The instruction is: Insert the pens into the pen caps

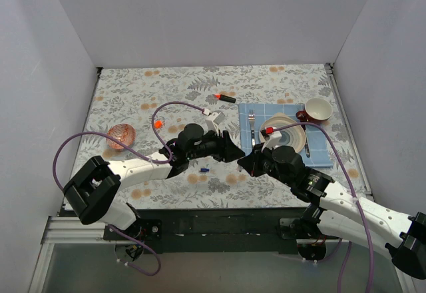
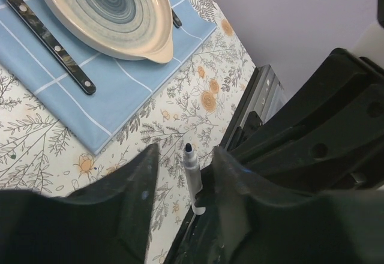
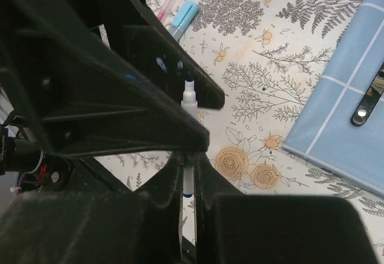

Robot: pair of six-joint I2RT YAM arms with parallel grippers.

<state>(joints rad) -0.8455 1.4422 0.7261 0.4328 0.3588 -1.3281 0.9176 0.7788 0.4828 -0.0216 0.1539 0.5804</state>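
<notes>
My right gripper (image 3: 189, 174) is shut on a thin white pen (image 3: 189, 105) that stands up from its jaws, dark tip at the top. My left gripper (image 2: 185, 171) is open, with a finger on either side of the white pen (image 2: 192, 171). The right finger (image 2: 234, 174) is close against the pen and a gap remains on the left. In the top view both grippers (image 1: 233, 152) (image 1: 247, 162) meet at the table's middle. A dark blue cap (image 1: 205, 170) and an orange-red cap (image 1: 158, 124) lie on the cloth. A black marker (image 1: 226, 98) lies farther back. A light-blue marker (image 3: 183, 18) lies beside a thin reddish pen (image 3: 163, 13).
A blue placemat (image 1: 319, 153) at the right carries a striped plate (image 2: 157, 49), a fork (image 1: 251, 128), a knife (image 2: 54, 45) and a red mug (image 1: 318, 110). A pink bowl (image 1: 121, 135) sits at the left. White walls close three sides.
</notes>
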